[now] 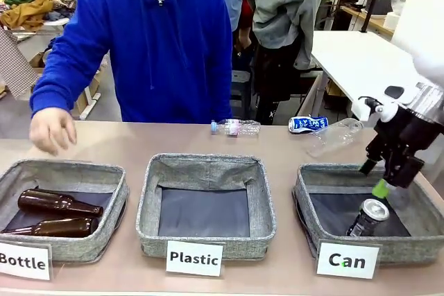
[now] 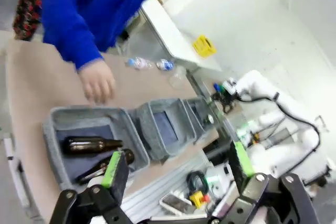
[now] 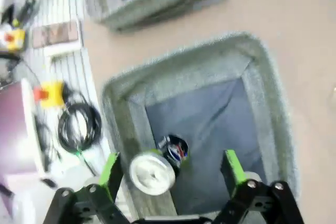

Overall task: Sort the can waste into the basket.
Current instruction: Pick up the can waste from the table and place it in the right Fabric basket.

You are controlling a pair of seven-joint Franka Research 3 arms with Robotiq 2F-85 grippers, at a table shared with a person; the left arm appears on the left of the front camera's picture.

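Two cans were in sight. Black can [image 1: 368, 217] sat tilted inside the Can basket [image 1: 302, 195], at its front wall, silver top up. Blue can [image 1: 308, 124] lay on its side on the table [image 1: 125, 143] at the far edge, just beside a clear bottle [image 1: 334, 136] and well apart from that basket. Right gripper [image 1: 373, 177] hung just above the black can with its fingers spread wide and nothing in them. From the right wrist the same gripper [image 3: 171, 163] looked down into the basket [image 3: 178, 69], and the can top [image 3: 152, 174] lay below the gap, much narrower than it. Left gripper [image 2: 177, 163] was spread wide too, with nothing held. Second clear bottle [image 1: 236, 127] lay on the far table behind the Plastic basket [image 1: 208, 164]. Bottle basket [image 1: 69, 171] held two brown bottles [image 1: 59, 204]. Person's hand [image 1: 52, 129] hovered over the table behind the Bottle basket.
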